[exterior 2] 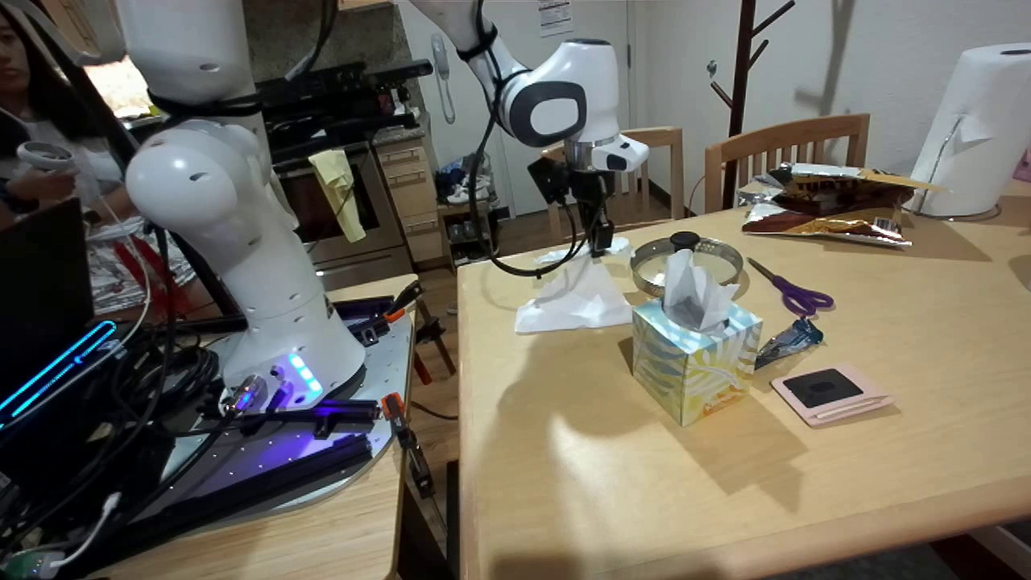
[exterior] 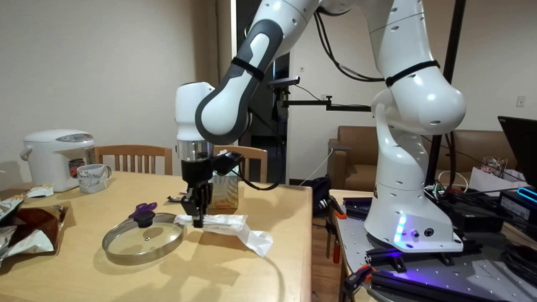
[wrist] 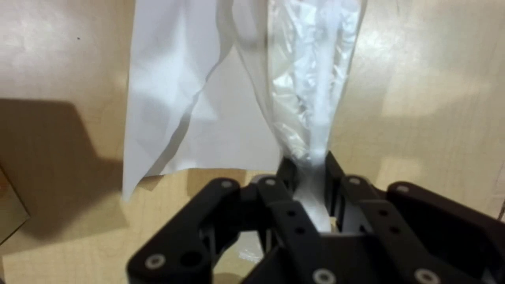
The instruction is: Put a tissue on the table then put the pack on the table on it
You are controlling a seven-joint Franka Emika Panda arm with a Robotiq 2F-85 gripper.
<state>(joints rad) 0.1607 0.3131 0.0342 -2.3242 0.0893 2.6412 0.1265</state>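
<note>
The claw (wrist: 310,167) pinches the pack (wrist: 315,79) and squashes it thin in its grip. It holds it off the middle: in an exterior view the short end pokes left, toward the lid (exterior: 142,239), and the long end sticks out right. The tissue (exterior 2: 576,302) lies on the table (exterior 2: 926,338), all creased. In the wrist view, the pack runs along the tissue's right side and covers a bit of it. I can't tell if the two touch.

The pack looks light and soft to me. Its shiny outside scrunches up where it is squeezed, so I think it bends easily and may be slippery. A hard squeeze might crush what is inside. I would take hold nearer the middle, so the long end doesn't droop or tip. The tissue seems thin and floppy, and it could slide or tear if the pack drags over it. So the pack looks like it needs a small move over to the tissue's middle, left in the wrist view, then straight down, then a gentle let-go.
</note>
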